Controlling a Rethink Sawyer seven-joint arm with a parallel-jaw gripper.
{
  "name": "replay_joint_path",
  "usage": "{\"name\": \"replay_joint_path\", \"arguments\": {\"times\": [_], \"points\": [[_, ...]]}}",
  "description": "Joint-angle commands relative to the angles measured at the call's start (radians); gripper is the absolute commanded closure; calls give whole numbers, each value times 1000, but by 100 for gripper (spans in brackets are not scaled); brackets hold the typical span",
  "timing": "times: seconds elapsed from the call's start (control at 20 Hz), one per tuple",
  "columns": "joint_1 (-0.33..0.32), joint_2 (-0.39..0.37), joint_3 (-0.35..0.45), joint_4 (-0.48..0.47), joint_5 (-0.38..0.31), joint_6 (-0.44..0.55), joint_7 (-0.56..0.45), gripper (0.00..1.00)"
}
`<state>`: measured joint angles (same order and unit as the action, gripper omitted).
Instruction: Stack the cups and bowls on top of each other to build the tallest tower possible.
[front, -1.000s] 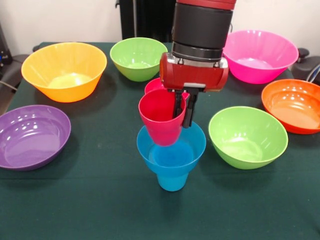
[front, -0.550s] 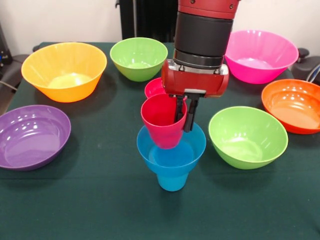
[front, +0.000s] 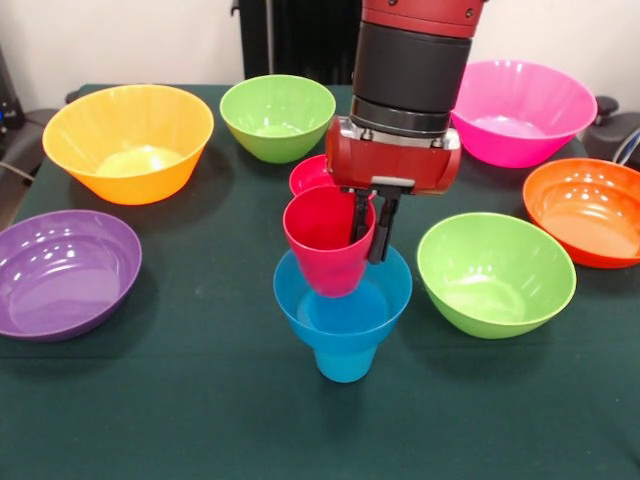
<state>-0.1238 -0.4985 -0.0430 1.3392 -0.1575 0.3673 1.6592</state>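
My gripper (front: 367, 246) is shut on the right rim of the red cup (front: 320, 255), one finger inside the wall and one outside. The cup hangs slightly tilted, its base down inside the small blue bowl (front: 393, 296). I cannot tell whether the cup's base touches the bowl. That bowl sits on top of the sky-blue cup (front: 345, 364), which stands upright on the dark green cloth at the centre front. Together they make the tower. A small red bowl (front: 306, 176) lies just behind it, partly hidden by the gripper body.
Larger bowls ring the tower: yellow-orange (front: 128, 140) at back left, lime green (front: 277, 115) at the back, pink (front: 520, 110) at back right, orange (front: 585, 210) at right, another lime green (front: 495, 272) close on the right, purple (front: 62, 270) at left.
The gripper has shifted a little to the right and down with the red cup still in it, and the cup now hangs straighter over the blue bowl.
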Motion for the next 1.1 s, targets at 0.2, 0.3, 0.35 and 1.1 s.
{"name": "replay_joint_path", "arguments": {"times": [0.2, 0.3, 0.35, 1.1], "points": [[26, 35, 39, -41, 16, -50, 156, 100], [27, 37, 38, -39, 15, -57, 158, 100], [27, 38, 38, -39, 14, -61, 158, 100], [26, 87, 38, -45, 24, -123, 161, 100]]}}
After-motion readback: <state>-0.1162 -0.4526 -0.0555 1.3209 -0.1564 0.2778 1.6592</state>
